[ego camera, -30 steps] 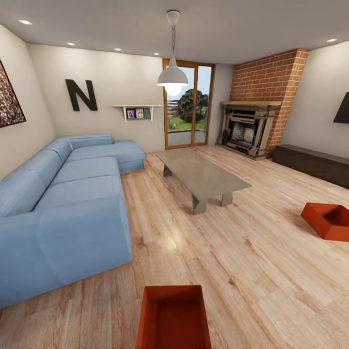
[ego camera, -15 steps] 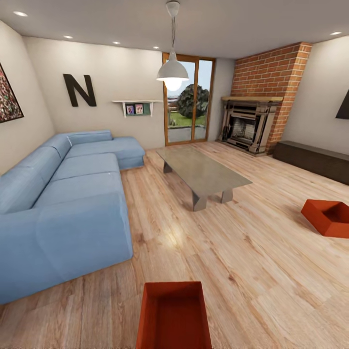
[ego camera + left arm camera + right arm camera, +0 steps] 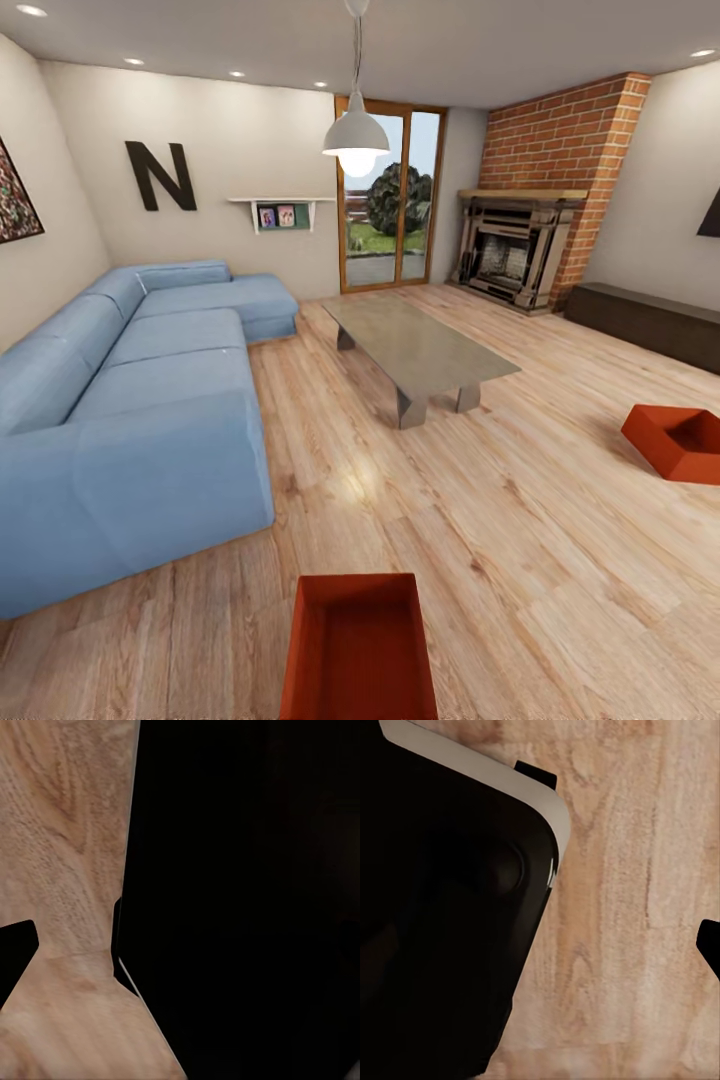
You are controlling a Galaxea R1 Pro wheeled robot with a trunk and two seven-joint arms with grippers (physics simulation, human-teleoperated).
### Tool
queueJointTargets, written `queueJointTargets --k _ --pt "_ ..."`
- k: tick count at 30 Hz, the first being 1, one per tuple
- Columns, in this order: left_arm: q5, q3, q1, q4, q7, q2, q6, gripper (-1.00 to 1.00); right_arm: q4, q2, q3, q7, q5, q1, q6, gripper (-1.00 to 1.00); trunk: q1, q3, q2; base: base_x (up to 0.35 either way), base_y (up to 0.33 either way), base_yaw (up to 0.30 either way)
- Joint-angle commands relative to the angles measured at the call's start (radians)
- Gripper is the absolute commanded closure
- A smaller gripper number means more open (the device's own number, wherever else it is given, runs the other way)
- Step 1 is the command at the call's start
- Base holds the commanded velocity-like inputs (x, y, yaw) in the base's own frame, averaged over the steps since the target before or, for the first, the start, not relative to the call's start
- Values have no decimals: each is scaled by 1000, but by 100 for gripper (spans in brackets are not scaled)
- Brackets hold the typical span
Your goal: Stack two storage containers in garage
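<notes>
okay, i'm in the living room, and the head view has tipped a little since a second ago: the ceiling lamp [image 3: 356,140] now runs off the top edge and the near container [image 3: 359,645] sits a touch higher in the picture. that's my camera moving, not the bins; nothing in the room has shifted.

the near container is right in front of me on the wood plank floor [image 3: 520,540], open top up, its near end cut off by the bottom of the picture. the second container [image 3: 680,440] is well apart from it, off to the right on the same floor, turned at an angle, between the grey low table [image 3: 420,355] and the dark bench [image 3: 650,325] by the right wall. the blue sofa [image 3: 130,410] fills the left side, the brick fireplace [image 3: 520,250] stands far right, and the big n [image 3: 160,175] hangs on the far wall.

both wrist views give me dark robot body over wood planks, so i cannot tell whether either claw is spread or pressed together. neither one is holding a bin, going by both bins resting on the floor.

my read: nothing is lifted yet, the garage leg hasn't begun. the near container looks like the obvious first pick, and i'd want the head lower to see its near rim.
</notes>
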Motion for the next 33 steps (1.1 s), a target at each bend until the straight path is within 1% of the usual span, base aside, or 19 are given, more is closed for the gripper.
queueJointTargets --k 1,33 --pt "6 1 0 0 1 0 -2 -100 3 0 7 -2 -3 -1 -6 -100 0 -2 0 0 0 0" --pt "6 1 0 0 1 0 -2 -100 3 4 6 -12 -3 -1 -6 -100 0 -53 0 0 0 0"
